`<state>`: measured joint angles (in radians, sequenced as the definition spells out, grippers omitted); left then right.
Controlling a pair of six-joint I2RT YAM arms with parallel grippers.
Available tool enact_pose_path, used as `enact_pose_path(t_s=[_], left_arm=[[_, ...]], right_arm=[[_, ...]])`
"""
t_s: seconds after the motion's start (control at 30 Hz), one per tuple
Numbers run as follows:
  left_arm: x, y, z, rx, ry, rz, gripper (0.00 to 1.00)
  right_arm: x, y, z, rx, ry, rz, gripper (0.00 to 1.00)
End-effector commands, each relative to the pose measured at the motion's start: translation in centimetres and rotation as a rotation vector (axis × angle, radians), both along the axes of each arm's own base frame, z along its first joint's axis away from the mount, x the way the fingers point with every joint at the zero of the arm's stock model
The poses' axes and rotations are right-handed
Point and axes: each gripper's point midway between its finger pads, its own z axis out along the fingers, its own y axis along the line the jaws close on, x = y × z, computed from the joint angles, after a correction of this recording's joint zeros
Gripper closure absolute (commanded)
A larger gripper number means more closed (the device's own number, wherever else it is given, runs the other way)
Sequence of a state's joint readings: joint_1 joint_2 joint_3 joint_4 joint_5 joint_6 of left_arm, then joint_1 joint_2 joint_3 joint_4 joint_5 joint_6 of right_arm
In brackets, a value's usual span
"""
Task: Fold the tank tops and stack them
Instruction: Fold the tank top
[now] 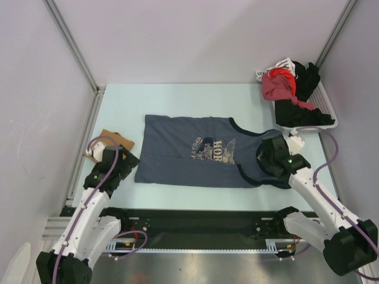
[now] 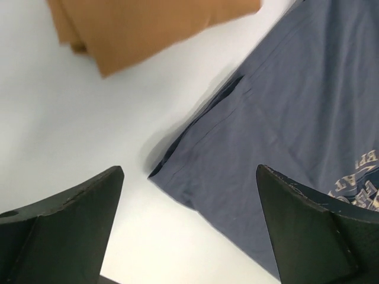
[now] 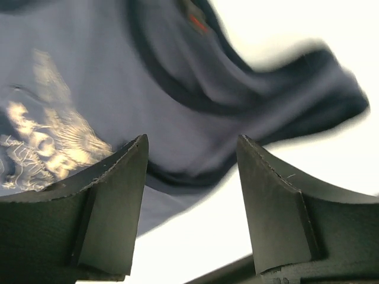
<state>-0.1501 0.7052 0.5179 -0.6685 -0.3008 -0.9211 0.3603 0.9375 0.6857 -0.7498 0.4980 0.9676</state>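
Left gripper (image 2: 189, 195): jaws spread wide, nothing between them. It hangs just above the near-left hem corner of the slate-blue tank top (image 2: 296, 118), and that corner lies loose on the table (image 1: 195, 100).

Right gripper (image 3: 192, 171): fingers apart, empty. It sits over the near-right strap and armhole, where the dark trim is bunched and slightly curled.

In the top view the left gripper (image 1: 115, 163) and right gripper (image 1: 273, 157) stand at opposite ends of the near edge of the slate-blue tank top (image 1: 177, 154). My guess is that this suits a paired pinch on hem and shoulder.

The slate-blue tank top lies mid-table, spread flat with the print up, hem to the left and neck to the right. It is not yet folded. I judge it was laid out this way so a lengthwise fold can be made from the near edge.

The tan-brown tank top (image 1: 112, 141) is at the left edge of the table, apart from the blue one. It is already a compact folded packet, probably the base of the stack. The left wrist view shows its layered edges (image 2: 148, 29).

At far right, a white basket (image 1: 328, 121) holds a pile of red and black clothes (image 1: 290, 83).
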Motion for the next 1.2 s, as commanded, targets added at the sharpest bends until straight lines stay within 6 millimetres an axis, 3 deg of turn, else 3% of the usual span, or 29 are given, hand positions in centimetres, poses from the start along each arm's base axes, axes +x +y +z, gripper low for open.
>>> enact_pose_path(t_s=[0.0,0.03,0.07,0.1,0.13,0.17,0.27,0.3,0.33,0.4,0.43,0.53,0.57,0.6,0.63,0.67,0.7,0.73,0.8,0.83,0.87,0.93,0.97,1.0,1.07,1.17], left_arm=[[3.1,0.4,3.9,0.121,-0.066,-0.099,0.0],[4.9,-0.1,5.2,0.156,-0.12,-0.178,0.0],[6.2,-2.2,6.7,0.109,-0.172,-0.288,0.0],[7.4,-3.0,6.4,0.103,-0.165,-0.338,0.0],[8.8,-3.8,7.3,0.095,-0.212,-0.385,0.0],[9.9,-5.0,8.6,0.056,-0.246,-0.433,0.0],[13.3,-6.2,8.7,0.013,-0.252,-0.455,0.0],[14.1,-6.3,8.6,0.011,-0.251,-0.45,0.0],[15.2,-6.3,8.8,0.012,-0.262,-0.447,0.0],[17.7,-5.8,8.1,0.049,-0.222,-0.415,0.01],[18.6,-5.4,7.5,0.072,-0.198,-0.408,0.01],[21.7,-4.9,6.5,0.129,-0.141,-0.397,0.03],[23.1,-5.0,7.6,0.138,-0.163,-0.404,0.05],[24.0,-4.9,5.6,0.148,-0.111,-0.404,0.06],[24.4,-4.5,5.0,0.172,-0.082,-0.401,0.11],[25.8,-4.5,5.8,0.185,-0.095,-0.398,0.11],[26.5,-4.5,3.9,0.191,-0.052,-0.406,0.12],[26.9,-4.3,3.0,0.2,-0.019,-0.412,0.12],[28.9,-4.6,3.5,0.205,-0.03,-0.426,0.12],[29.0,-4.8,1.0,0.199,0.039,-0.442,0.12],[30.3,-4.9,1.8,0.202,0.022,-0.442,0.13],[30.7,-4.9,-0.7,0.201,0.092,-0.461,0.16],[31.5,-4.7,-0.4,0.211,0.087,-0.452,0.16],[31.6,-4.7,-0.7,0.211,0.096,-0.453,0.18],[32.0,-4.5,-1.6,0.207,0.11,-0.456,0.18],[32.1,-4.5,-2.3,0.201,0.122,-0.456,0.19]], right_arm=[[4.6,0.1,4.9,-0.183,-0.103,0.176,0.35],[5.6,0.7,5.5,-0.206,-0.114,0.248,0.36],[7.3,2.9,5.7,-0.168,-0.148,0.35,0.36],[8.4,4.1,6.8,-0.157,-0.183,0.418,0.37],[9.3,4.9,7.0,-0.18,-0.187,0.514,0.37],[10.5,6.9,6.7,-0.128,-0.195,0.597,0.38],[13.6,8.7,7.8,-0.09,-0.203,0.669,0.43],[14.7,9.0,5.0,-0.087,-0.111,0.677,0.44],[16.6,9.5,6.7,-0.085,-0.138,0.679,0.46],[18.4,10.2,4.2,-0.084,-0.065,0.707,0.47],[19.9,10.6,4.9,-0.087,-0.092,0.705,0.47],[23.1,10.7,3.9,-0.098,-0.1,0.7,0.44],[23.7,10.9,3.7,-0.08,-0.103,0.71,0.44],[24.6,10.5,3.2,-0.072,-0.095,0.707,0.44],[25.2,10.7,1.8,-0.056,-0.071,0.716,0.44],[26.5,10.8,2.2,-0.054,-0.089,0.711,0.45],[27.1,10.8,2.2,-0.053,-0.093,0.706,0.45],[27.6,11.2,0.7,-0.017,-0.072,0.727,0.45],[29.2,11.7,1.3,-0.006,-0.098,0.732,0.45],[29.5,11.7,0.6,0.001,-0.081,0.735,0.45],[30.1,11.9,-0.8,0.007,-0.059,0.737,0.45],[31.4,12.5,-0.6,0.021,-0.07,0.75,0.45],[31.6,12.8,-2.4,0.034,-0.037,0.756,0.46],[32.5,13.1,-1.7,0.037,-0.056,0.76,0.46],[32.4,13.3,-3.7,0.056,-0.008,0.767,0.46],[32.1,13.3,-4.6,0.057,0.015,0.766,0.46]])
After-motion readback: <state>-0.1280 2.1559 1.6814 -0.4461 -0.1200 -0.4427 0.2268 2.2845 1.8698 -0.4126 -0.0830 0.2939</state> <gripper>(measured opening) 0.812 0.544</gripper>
